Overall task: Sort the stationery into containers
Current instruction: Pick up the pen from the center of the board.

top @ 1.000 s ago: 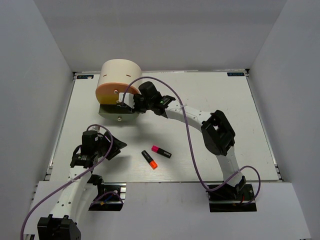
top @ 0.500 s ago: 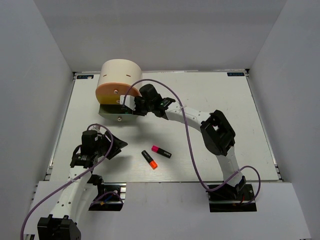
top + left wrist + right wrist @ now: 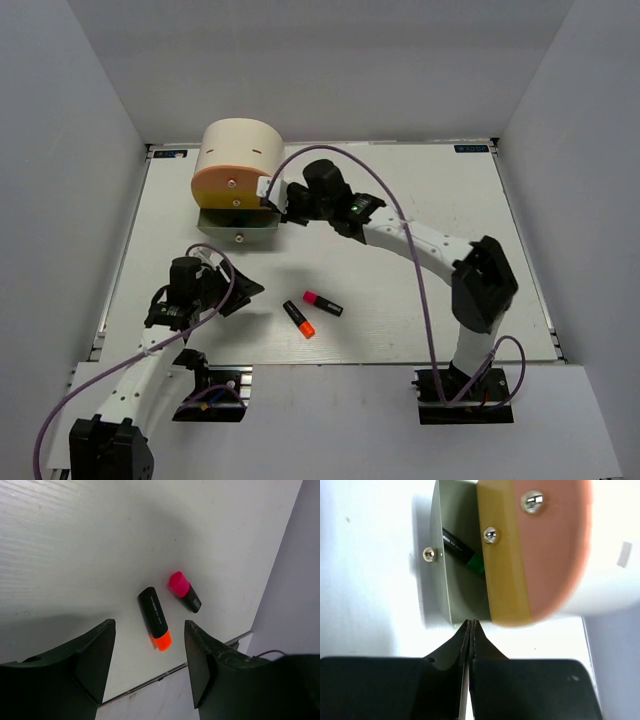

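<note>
Right jaws closed, empty — left jaws parted.

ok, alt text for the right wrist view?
The shut right gripper points at a cream drum container whose grey drawer is pulled out, with a green-capped black highlighter lying inside. The yellow front and orange front, both knobbed, stack beside it.

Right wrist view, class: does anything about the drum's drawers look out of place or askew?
The bottom grey drawer stands pulled out beyond the yellow section above it. A green-capped highlighter lies slanted inside, its cap end tucked under the yellow section. Nothing looks spilled or damaged.
</note>
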